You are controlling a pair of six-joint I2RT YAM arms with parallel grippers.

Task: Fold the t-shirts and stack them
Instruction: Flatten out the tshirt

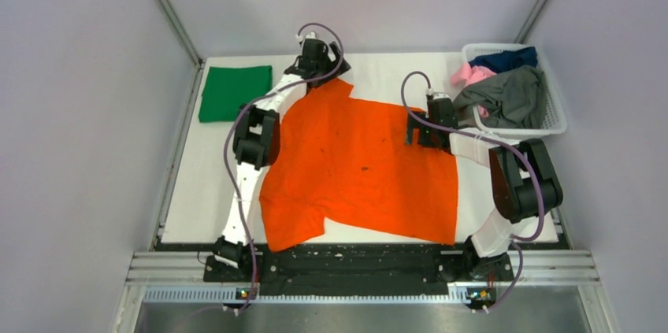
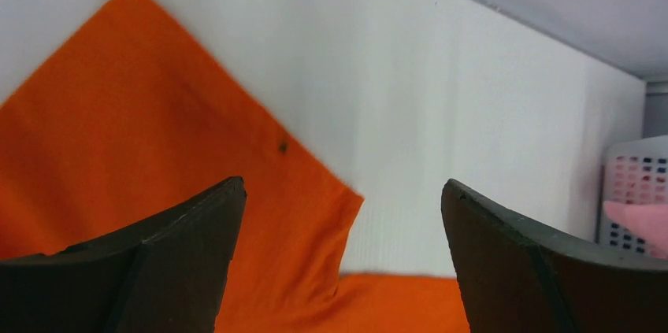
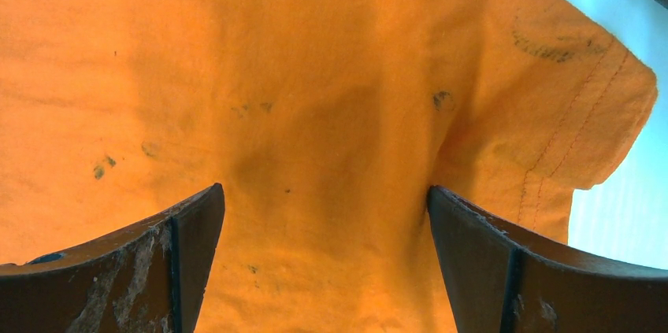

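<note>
A bright orange t-shirt (image 1: 354, 168) with tiny dark specks lies spread flat over the middle of the white table. My left gripper (image 1: 315, 61) is open over its far left sleeve (image 2: 157, 160), which fills the left of the left wrist view. My right gripper (image 1: 421, 128) is open over the shirt's right edge; the right wrist view shows orange cloth (image 3: 315, 112) between its fingers and a sleeve hem on the right. A green t-shirt (image 1: 234, 91) lies folded at the far left. Grey (image 1: 508, 97), pink (image 1: 470, 74) and navy (image 1: 504, 57) shirts lie in the basket.
A white lattice basket (image 1: 555, 116) stands at the far right corner; it also shows in the left wrist view (image 2: 634, 191). Bare white table (image 1: 394, 69) shows behind the orange shirt. Grey walls enclose the table on three sides.
</note>
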